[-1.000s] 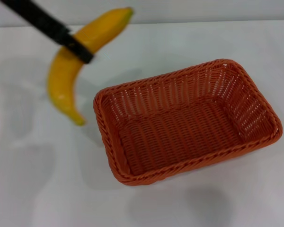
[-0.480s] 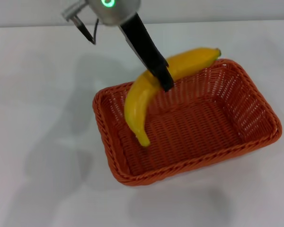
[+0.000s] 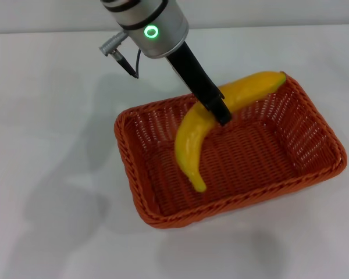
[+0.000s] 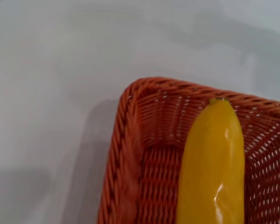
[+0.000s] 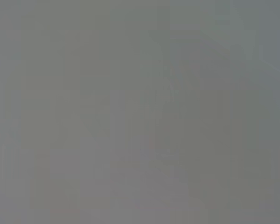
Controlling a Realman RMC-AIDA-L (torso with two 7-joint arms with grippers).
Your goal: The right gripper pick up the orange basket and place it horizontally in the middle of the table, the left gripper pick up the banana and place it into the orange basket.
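My left gripper (image 3: 220, 113), black and slender on a silver arm with a green ring light, is shut on the banana (image 3: 192, 139) near its middle. The yellow banana hangs tilted inside the orange basket (image 3: 135, 192), its lower tip close to the basket floor and its upper end over the far rim. Whether the tip touches the weave I cannot tell. The basket lies lengthwise across the middle of the white table (image 3: 46, 174). The left wrist view shows the banana (image 4: 212, 158) over one corner of the basket (image 4: 126, 154). The right gripper is out of view.
White tabletop surrounds the basket on all sides, with the arm's shadow to the left. A cable connector (image 3: 119, 49) sticks out beside the left arm's wrist. The right wrist view is a flat grey blank.
The left arm carried the banana from left of the basket to over it, then further right and lower into it. The basket has not moved.
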